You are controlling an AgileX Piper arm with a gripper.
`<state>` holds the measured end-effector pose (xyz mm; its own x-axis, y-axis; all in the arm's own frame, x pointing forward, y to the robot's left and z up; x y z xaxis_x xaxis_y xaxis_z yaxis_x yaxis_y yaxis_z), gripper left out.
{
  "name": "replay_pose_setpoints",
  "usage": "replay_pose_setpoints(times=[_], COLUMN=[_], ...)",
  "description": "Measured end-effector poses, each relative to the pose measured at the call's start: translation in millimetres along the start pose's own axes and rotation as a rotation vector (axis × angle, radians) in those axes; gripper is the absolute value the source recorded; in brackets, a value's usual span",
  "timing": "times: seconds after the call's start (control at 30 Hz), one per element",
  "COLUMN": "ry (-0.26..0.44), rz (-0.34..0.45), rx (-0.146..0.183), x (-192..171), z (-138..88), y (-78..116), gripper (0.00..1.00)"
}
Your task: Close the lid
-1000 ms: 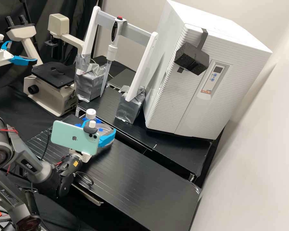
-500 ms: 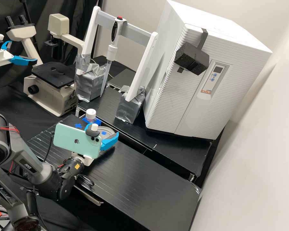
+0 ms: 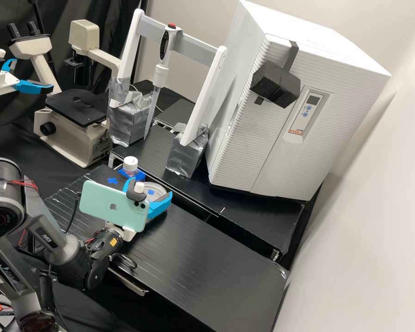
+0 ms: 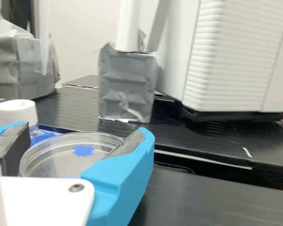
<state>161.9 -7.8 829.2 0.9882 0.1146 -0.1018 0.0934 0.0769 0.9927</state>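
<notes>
In the high view my gripper (image 3: 148,190), behind the light green phone (image 3: 113,206), has its blue fingers shut on the clear round petri dish (image 3: 155,188) at the front bench's far edge. From the wrist, the gripper (image 4: 80,141) shows one finger on either side of the dish (image 4: 61,153). A blue mark lies in the dish's round outline. Lid and base cannot be told apart. Beside the dish, a bottle with a white cap (image 3: 130,163) stands upright in a blue holder (image 3: 139,175).
A blue cross mark (image 3: 112,180) is on the front bench (image 3: 207,258). Behind rise a pipette stand with foil-wrapped feet (image 3: 186,154) and a large white cabinet (image 3: 281,152); a microscope (image 3: 76,131) stands at the left. A second arm's gripper (image 3: 30,86) hangs there.
My gripper has moved a little right and toward the bench's front, and the dish has moved with it. The bottle and its holder show more fully. The second gripper has stayed still.
</notes>
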Motion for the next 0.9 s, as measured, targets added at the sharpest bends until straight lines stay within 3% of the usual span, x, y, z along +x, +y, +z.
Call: replay_pose_setpoints(times=[0.5,0.53,0.9], ry=[-0.038,-0.042,-0.055], rz=[0.032,0.036,0.058], rx=[0.004,0.007,-0.005], x=[-0.5,-0.5,0.0], z=[6.6,7.1,8.1], y=[3.1,3.4,5.0], gripper=[0.0,1.0,1.0])
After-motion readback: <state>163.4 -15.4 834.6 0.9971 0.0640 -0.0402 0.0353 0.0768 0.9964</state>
